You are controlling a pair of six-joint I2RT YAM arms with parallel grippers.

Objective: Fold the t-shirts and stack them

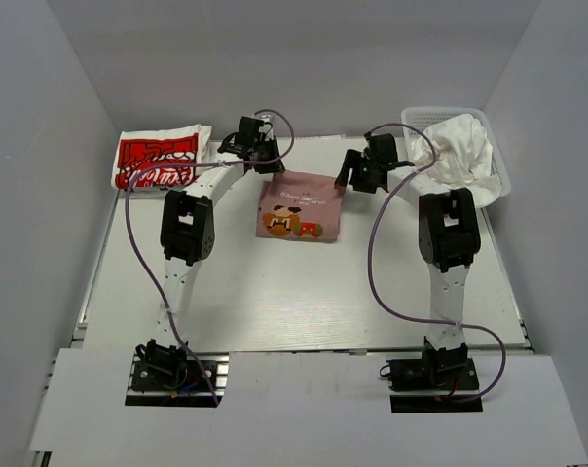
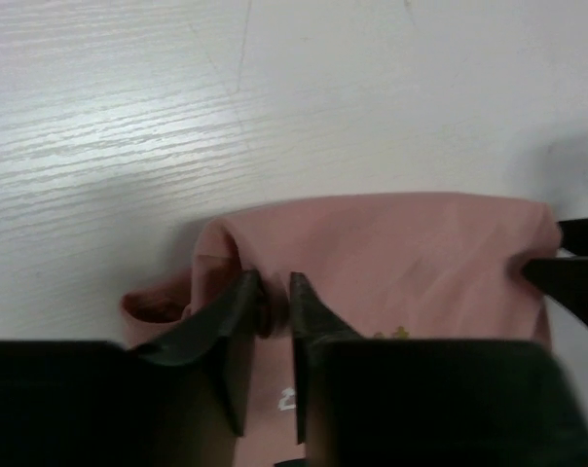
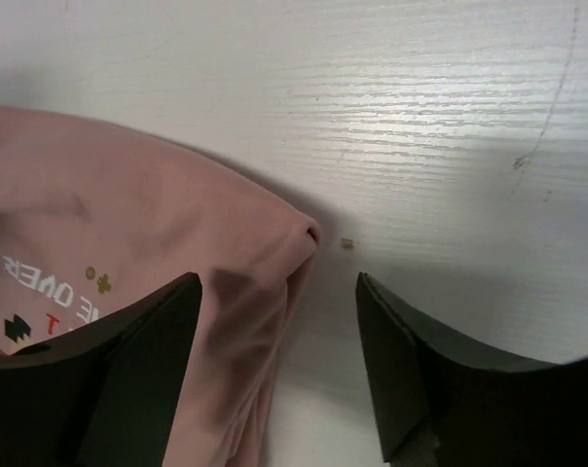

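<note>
A folded dusty-pink t-shirt (image 1: 296, 207) with a cartoon print lies at the middle back of the table. My left gripper (image 1: 258, 156) is at its far left corner, shut on a pinch of the pink fabric (image 2: 391, 253). My right gripper (image 1: 356, 175) is open at the far right corner, its jaws straddling the pink corner (image 3: 226, 243) without closing on it. A folded white t-shirt with a red logo (image 1: 158, 160) lies at the far left. White t-shirts (image 1: 461, 154) are heaped in the basket.
A white mesh basket (image 1: 498, 170) stands at the far right back corner. Grey walls close in the table on three sides. Purple cables loop from both arms over the table.
</note>
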